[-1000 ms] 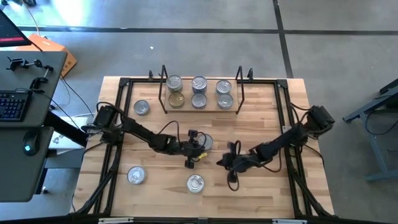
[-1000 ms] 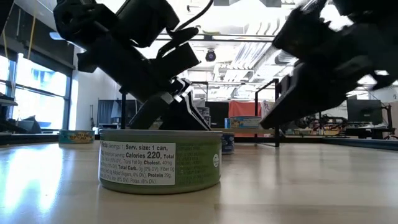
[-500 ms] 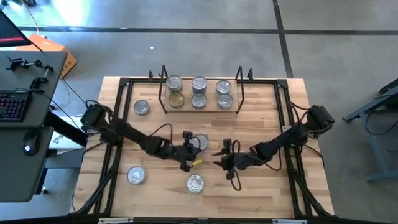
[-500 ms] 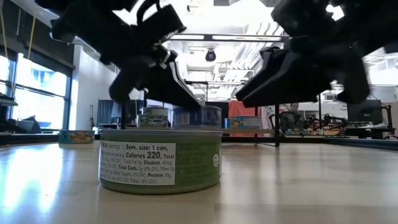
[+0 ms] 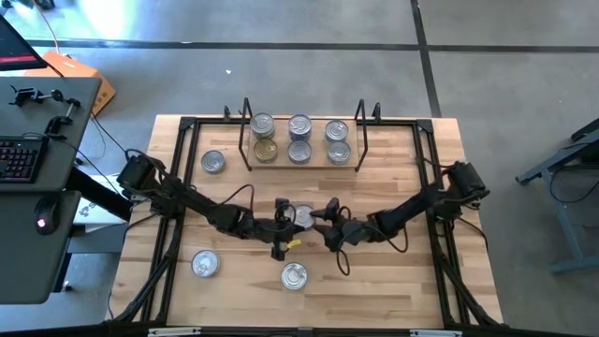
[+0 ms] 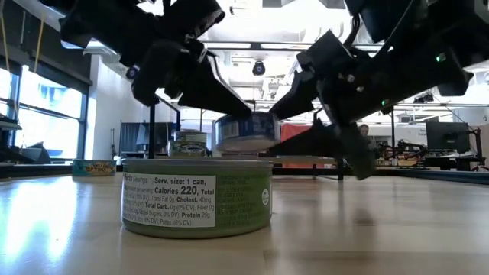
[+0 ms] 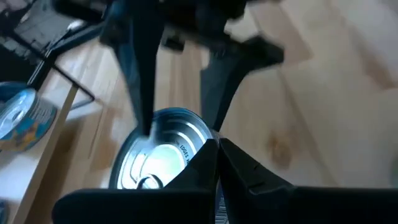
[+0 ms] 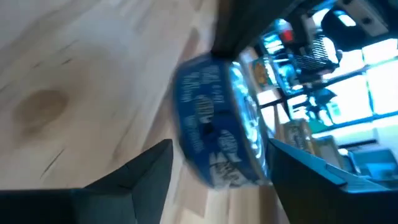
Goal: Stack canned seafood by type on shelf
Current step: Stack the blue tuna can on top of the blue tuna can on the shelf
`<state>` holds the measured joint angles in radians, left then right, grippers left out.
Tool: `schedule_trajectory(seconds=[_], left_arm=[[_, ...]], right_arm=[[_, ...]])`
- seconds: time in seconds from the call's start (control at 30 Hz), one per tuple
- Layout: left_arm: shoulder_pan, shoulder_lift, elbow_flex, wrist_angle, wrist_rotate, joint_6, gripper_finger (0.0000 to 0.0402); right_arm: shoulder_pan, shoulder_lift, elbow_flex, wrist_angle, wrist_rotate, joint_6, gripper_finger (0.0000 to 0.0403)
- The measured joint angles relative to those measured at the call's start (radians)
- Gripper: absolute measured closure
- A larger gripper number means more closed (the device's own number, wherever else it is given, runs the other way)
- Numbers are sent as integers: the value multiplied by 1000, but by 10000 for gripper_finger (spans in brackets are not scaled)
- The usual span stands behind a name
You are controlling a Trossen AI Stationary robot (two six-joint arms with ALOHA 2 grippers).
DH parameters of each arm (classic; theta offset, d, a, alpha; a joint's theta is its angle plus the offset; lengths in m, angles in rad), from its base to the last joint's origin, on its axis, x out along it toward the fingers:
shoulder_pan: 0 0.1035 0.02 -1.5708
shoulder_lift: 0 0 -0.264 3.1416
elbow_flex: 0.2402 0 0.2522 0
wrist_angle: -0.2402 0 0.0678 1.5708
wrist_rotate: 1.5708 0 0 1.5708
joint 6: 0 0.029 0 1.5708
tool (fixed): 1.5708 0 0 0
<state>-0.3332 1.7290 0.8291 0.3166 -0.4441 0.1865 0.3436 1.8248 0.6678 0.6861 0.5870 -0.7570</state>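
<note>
My left gripper (image 5: 286, 221) is shut on a blue-labelled tin with a silver lid (image 5: 302, 217), held above the middle of the table; the low view shows the tin (image 6: 246, 131) off the wood. My right gripper (image 5: 325, 225) is open at the tin's right, its fingers (image 8: 146, 177) standing on either side of the tin (image 8: 217, 127); I cannot tell whether they touch it. The shelf (image 5: 301, 165) at the far edge carries several tins in two rows. Three loose tins (image 5: 213, 162) (image 5: 204, 264) (image 5: 294, 275) rest on their bases on the tabletop. My left gripper pinches the tin by its top rim between its two fingers. The fingers come from the table's left, slanting down. The tin is lifted clear of the table, about level, lid up.
A black rod frame (image 5: 187, 126) runs around the tabletop. The shelf's upright ends (image 5: 245, 131) (image 5: 361, 131) stand at its sides. A green-labelled tin (image 6: 197, 200) stands close in the low view. A desk with a keyboard (image 5: 19, 159) is off the table's left.
My left gripper has lifted the blue tin off the table and holds it at mid-table. My right gripper has gone toward the table's left and a little toward the far edge, up to the tin, and its fingers now stand on either side of it.
</note>
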Motion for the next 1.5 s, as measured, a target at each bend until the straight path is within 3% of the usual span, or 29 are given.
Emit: schedule_trajectory(seconds=[0.2,0.5,0.73,0.97,1.1,1.27,1.5], left_arm=[[-8,0,0,17,11,0,401],[-23,-42,2,10,-55,-16,396],[-84,-228,2,-368,-297,-113,369],[-132,-361,2,-738,-336,-503,363],[-185,-351,1,-828,-403,-653,363],[-265,-331,1,-828,-487,-738,363],[-346,-325,1,-835,-573,-785,363]], right_arm=[[2,42,3,107,38,47,171],[36,43,78,-13,37,137,284],[32,38,210,-193,125,232,284],[-113,31,486,-664,228,157,284],[-251,30,590,-790,268,114,284],[-426,34,622,-863,97,103,284],[-501,50,612,-877,5,22,278]])
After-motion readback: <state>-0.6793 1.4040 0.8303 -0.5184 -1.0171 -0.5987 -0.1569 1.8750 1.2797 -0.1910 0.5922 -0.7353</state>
